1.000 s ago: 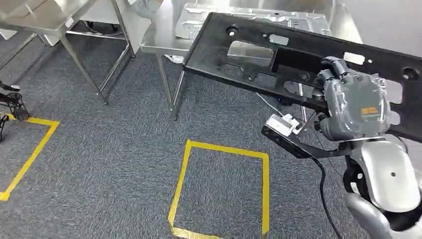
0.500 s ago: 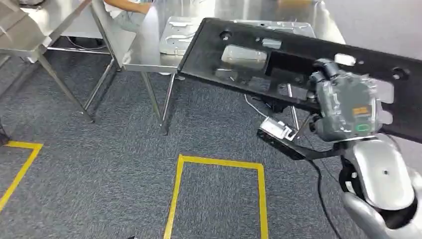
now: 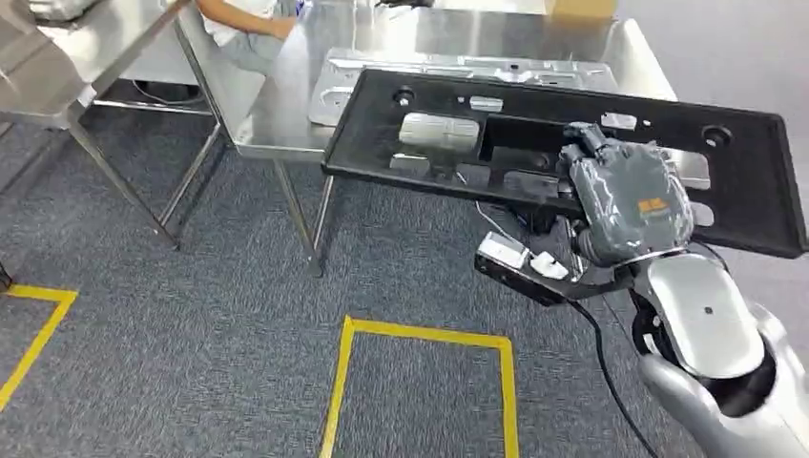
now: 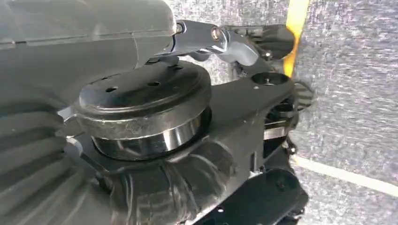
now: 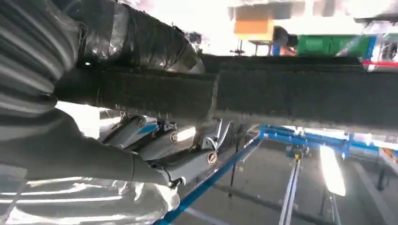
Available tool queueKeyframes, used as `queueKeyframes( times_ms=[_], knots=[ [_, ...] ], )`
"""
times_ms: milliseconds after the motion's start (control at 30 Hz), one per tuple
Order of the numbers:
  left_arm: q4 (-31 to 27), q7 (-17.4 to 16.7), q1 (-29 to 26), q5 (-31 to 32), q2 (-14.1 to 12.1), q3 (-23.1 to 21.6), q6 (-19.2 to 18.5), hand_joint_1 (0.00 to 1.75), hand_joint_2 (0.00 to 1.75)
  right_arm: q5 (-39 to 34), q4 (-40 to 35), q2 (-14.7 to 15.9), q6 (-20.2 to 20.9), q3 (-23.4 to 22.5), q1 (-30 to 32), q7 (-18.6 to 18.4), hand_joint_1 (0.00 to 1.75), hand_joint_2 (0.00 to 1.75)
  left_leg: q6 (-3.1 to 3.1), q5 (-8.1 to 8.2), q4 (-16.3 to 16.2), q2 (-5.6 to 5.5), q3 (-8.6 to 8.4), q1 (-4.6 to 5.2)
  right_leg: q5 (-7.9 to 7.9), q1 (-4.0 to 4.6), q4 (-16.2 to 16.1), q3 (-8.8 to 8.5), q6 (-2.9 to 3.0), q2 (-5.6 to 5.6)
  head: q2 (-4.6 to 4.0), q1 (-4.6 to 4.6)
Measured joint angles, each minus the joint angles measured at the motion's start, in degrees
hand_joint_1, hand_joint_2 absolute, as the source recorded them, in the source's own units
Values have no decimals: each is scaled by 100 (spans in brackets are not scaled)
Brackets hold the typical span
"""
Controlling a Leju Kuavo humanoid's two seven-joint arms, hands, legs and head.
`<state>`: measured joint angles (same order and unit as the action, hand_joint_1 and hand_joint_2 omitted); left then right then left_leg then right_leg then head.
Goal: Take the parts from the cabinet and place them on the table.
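Observation:
A long black plastic panel with several cut-outs is held in the air by my right hand, which grips its near edge close to the middle. The panel lies nearly level, its far edge above the front of the steel table. In the right wrist view the thumb lies over the panel's edge and the fingers wrap beneath it. A silver sheet-metal part lies on the table behind the panel. My left hand hangs over the carpet, fingers stretched out, holding nothing.
A person sits at the table's far left. A second steel table stands to the left. A cardboard box sits at the table's back. Yellow tape marks a square on the grey carpet.
The whole picture has shifted: the camera has come closer to the steel table. The held panel now lies more level and reaches over the table's front edge.

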<state>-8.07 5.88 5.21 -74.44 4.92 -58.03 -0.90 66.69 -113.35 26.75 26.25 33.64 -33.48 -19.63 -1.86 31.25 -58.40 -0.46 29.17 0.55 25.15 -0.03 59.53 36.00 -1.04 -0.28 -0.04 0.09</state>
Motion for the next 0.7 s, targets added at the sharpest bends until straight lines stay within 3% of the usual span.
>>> queueKeyframes(
  times_ms=[33, 100, 133, 233, 267, 300, 367, 400, 433, 467, 500, 567, 600, 633, 667, 700],
  knots=[
    [0, 2, -12, 2, -2, -2, 0, 0, 175, 0, 9, 0, -2, 9, -8, -2, 175, 175, 36, -107, -175, 8, -33, 1, -18, -31, -56, -37, 40, 38, 0, -7],
    [0, 18, -4, -4, -17, -2, 0, 0, 175, -4, 33, -4, -9, 52, -50, -4, 175, 175, 98, -48, -281, -4, -48, -7, 5, -56, -108, -216, 122, 41, 0, -2],
    [0, 20, 7, -11, -18, -2, 0, 0, 175, -4, 44, -4, -11, 77, -78, -2, 175, 175, 122, 28, -546, 1, 101, -10, 31, -56, -105, -252, 146, 43, 0, -48],
    [0, 35, 30, -20, -17, -2, -11, 0, 175, -4, 87, -7, -11, 142, -87, -20, 175, 175, 184, 467, -1568, 2, 895, -10, 139, -34, -101, -310, 187, 57, 0, -72],
    [0, 33, 44, -37, -17, -2, 0, 0, 175, -4, 103, -9, -11, 168, -87, -26, 175, 175, 174, 496, -1656, 2, 1040, -9, 179, -23, -100, -348, 190, 61, 0, -68],
    [0, 22, 49, -85, -15, -2, 54, 0, 175, -4, 127, -9, -13, 216, -86, -59, 175, 175, 146, 407, -1547, 2, 1099, -8, 232, -8, -99, -413, 193, 72, 0, -77],
    [0, -4, 48, -138, 9, -2, 146, 0, 175, -20, 149, -17, -20, 245, -79, -92, 175, 175, 68, -153, -792, 1, 928, 3, 347, 27, -99, -575, 186, 83, 0, -77],
    [0, -15, 39, -140, 13, -2, 175, 0, 175, -37, 155, -20, -22, 249, -75, -96, 175, 175, 30, -554, -329, 0, 808, 22, 412, 38, -105, -653, 186, 84, 0, -75],
    [0, -20, 9, -142, 9, -2, 190, 0, 175, -39, 177, -20, -15, 258, -47, -120, 175, 175, -19, -734, -228, -11, 803, 63, 458, 34, -112, -669, 176, 89, 0, -35],
    [0, -22, 15, -155, 18, -6, 201, 0, 175, -28, 188, -26, -4, 291, -21, -155, 175, 175, -27, -452, -218, -10, 850, 113, 475, 25, -128, -700, 147, 128, 0, -2],
    [-2, -37, 24, -179, 24, -7, 195, 0, 175, -5, 205, -30, 28, 306, 18, -218, 175, 175, -92, -544, -136, -14, 742, 115, 519, 19, -142, -713, 88, 113, 0, -46],
    [-2, -37, 2, -181, 39, -7, 195, 0, 175, 46, 240, -39, 33, 332, 136, -286, 175, 175, -149, -579, -20, -29, 578, 96, 447, 48, -26, -797, 48, 119, 0, -31],
    [-2, -37, 10, -181, 55, -7, 195, 0, 175, 50, 256, -37, 28, 332, 138, -315, 175, 175, -151, -561, 55, -31, 469, 36, 466, 37, 93, -711, 39, 107, 0, -39],
    [-2, -35, 19, -175, 52, -7, 195, 0, 175, 50, 278, -42, 22, 334, 132, -319, 175, 175, -151, -531, 69, -25, 410, 39, 422, 31, 295, -648, 3, 96, 0, -24],
    [-2, -35, 16, -175, 52, -9, 197, 0, 175, 33, 302, -42, 2, 334, 107, -313, 175, 175, -169, -472, 89, -16, 325, 16, 418, 19, 790, -316, -46, 84, 0, -13],
    [-2, -35, 3, -173, 52, -9, 199, 0, 175, 28, 319, -42, -9, 334, 118, -315, 175, 175, -169, -410, 93, -9, 270, 3, 514, -6, 1196, 10, -90, 81, 0, -26]
  ],
)
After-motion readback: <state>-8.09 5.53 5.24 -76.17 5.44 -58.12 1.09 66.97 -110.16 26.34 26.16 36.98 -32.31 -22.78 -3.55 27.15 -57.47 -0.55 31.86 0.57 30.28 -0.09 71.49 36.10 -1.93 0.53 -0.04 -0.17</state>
